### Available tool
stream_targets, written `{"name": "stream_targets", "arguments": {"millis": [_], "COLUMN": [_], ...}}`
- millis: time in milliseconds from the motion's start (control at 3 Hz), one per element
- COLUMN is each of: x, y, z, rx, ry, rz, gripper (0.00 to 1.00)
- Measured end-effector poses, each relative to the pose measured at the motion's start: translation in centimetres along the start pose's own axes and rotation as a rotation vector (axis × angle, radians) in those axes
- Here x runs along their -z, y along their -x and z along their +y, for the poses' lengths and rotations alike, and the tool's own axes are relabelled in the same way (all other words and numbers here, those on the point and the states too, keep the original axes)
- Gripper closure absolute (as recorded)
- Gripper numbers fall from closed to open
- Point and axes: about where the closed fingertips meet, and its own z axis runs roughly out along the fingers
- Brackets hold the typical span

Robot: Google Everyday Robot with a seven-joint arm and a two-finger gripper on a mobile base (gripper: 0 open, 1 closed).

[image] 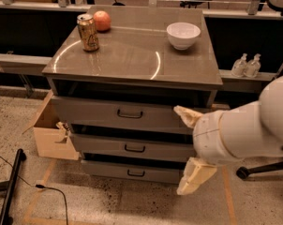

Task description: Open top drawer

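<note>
Standing on a pale speckled floor with orange tape lines, a grey metal cabinet carries a smooth, shiny grey tabletop [132, 60] that reflects a curved line of light. Behind it runs a dark wall with a low ledge.

On the tabletop I count three things. One golden can [87, 32] stands upright near the back left corner. One round orange fruit [102, 20] lies just behind the can, at the back edge. One white bowl [183, 34] sits near the back right corner, well apart from the other two.

The cabinet has three drawers, each with one small black handle. The top drawer [94, 110] is directly under the front edge of the tabletop, with a dark gap above its panel. The middle drawer [104, 145] and the lowest drawer [108, 170] follow below it.

The pincer [188, 146] is on a white arm coming from the right. It hangs in front of the cabinet, below the front right corner of the tabletop. It is released: its two cream fingers [188, 116] stand far apart and grasp nothing. The upper one lies over the right end of the top drawer's front, but I cannot tell if it touches.

One cardboard box [50, 135] stands left of the cabinet. Two small bottles [247, 65] stand on the ledge at the right. One black cable [52, 191] lies on the floor.
</note>
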Motion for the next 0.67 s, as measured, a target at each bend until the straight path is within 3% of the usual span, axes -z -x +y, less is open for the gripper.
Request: {"name": "stream_targets", "arguments": {"millis": [333,667], "x": [-5.6,-5.6], "y": [-0.4,-1.0], "z": [-0.7,-1.8], "rx": [0.038,0.025], "ry": [-0.027,-0.071], "rz": [0.033,0.056], "gripper": [0.0,0.0]}}
